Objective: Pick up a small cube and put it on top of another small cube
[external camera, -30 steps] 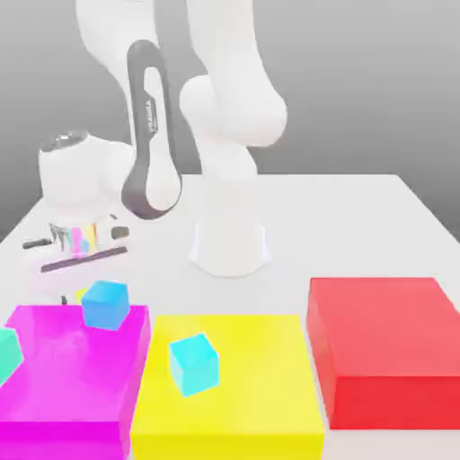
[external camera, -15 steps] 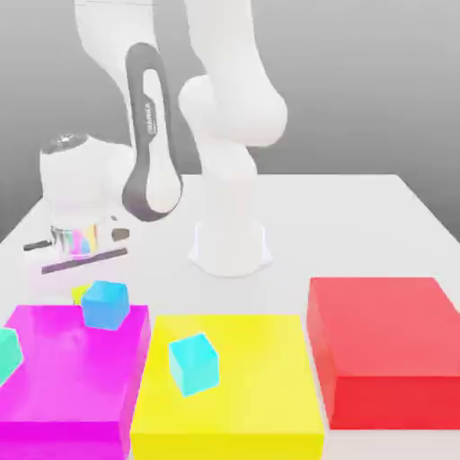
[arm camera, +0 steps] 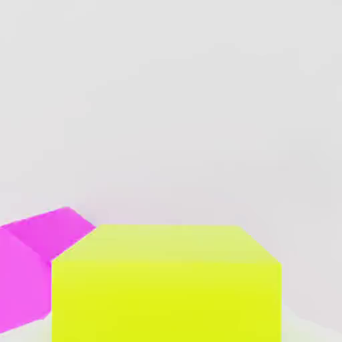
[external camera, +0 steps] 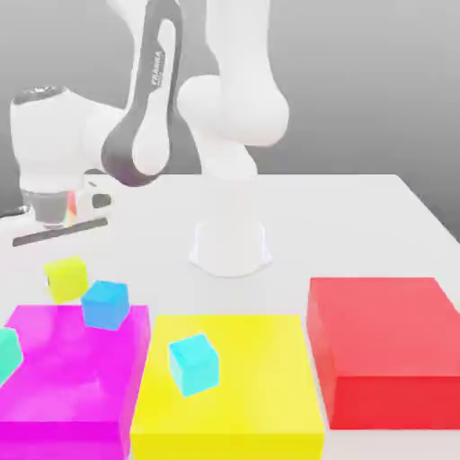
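The small cube (external camera: 66,277), plain yellow with a lime tint, hangs just under my gripper (external camera: 61,257) near the exterior view's left edge, behind the magenta block. The gripper is shut on this cube, and the cube sits a little above the white table. In the hand view the same small cube (arm camera: 167,284) looms close, with a corner of the magenta block (arm camera: 33,254) beside it. A sky-blue little cube (external camera: 105,304) rests on the magenta block's far edge, just right of the held cube. Another sky-blue cube (external camera: 193,364) lies on the big flat yellow block (external camera: 260,404).
A teal cube (external camera: 7,352) sits on the magenta block (external camera: 72,386) at the left edge. A red block (external camera: 386,350) stands at the right. The arm's white base (external camera: 231,247) rises at the table's middle, behind the blocks.
The gripper has shut on the yellow cube and risen. The cube came up and to the left with it, out from behind the sky-blue cube.
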`<action>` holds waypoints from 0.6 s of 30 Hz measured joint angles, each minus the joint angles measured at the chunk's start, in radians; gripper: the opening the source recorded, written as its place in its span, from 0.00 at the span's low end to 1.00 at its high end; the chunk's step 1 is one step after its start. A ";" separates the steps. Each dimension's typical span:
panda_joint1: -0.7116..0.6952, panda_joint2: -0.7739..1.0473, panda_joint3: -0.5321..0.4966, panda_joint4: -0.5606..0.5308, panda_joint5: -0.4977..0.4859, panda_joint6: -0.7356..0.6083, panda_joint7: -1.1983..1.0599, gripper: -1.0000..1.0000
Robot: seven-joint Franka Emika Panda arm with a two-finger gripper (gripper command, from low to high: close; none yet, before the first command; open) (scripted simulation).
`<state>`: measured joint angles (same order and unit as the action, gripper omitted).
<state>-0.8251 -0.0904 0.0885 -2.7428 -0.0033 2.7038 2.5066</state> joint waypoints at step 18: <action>0.078 0.233 0.024 0.465 -0.023 -0.282 0.100 0.00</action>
<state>-0.7470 0.1424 0.1125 -2.2782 -0.0265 2.4220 2.6062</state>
